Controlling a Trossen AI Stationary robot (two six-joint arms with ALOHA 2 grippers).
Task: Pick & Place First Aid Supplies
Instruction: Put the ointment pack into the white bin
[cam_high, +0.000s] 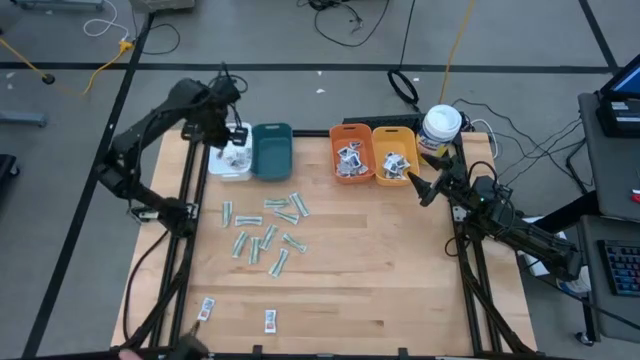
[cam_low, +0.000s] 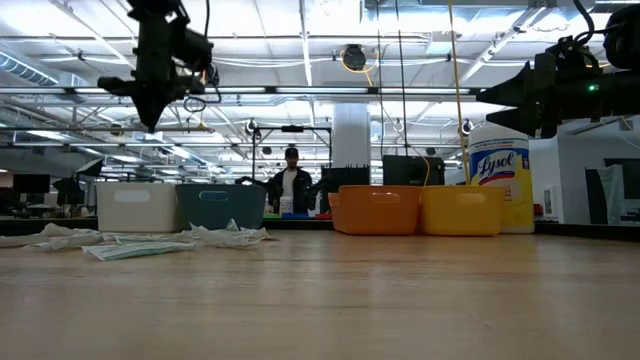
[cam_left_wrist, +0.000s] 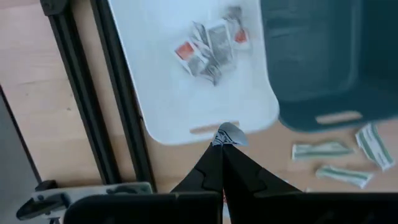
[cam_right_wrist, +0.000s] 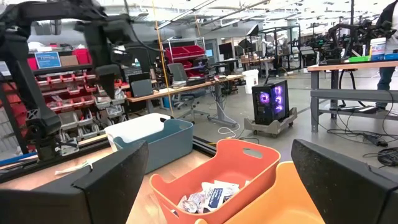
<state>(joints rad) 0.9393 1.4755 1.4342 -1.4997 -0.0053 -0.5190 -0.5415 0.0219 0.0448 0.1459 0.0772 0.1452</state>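
Two small white packets with red print lie closest to the near edge of the table in the high view, and past them a bunch of pale-green strips sits spread out on the wood. Farther back stand four bins in a row: a white bin, a teal bin, an orange bin and a yellow bin, with a white canister beside the yellow one. The left gripper hangs over the white bin, and the right gripper is just beside the yellow bin. In the low view, the green strips lie crumpled on the table in front of the white and teal bins, the left gripper hangs high above them, and a person stands far back in the room. In the left wrist view, the fingers are pinched tight on a little packet right over the rim of the white bin, where a few red-print packets already lie. In the right wrist view, the two fingers stand wide apart with nothing between them, and the orange bin below holds white packets with blue print.
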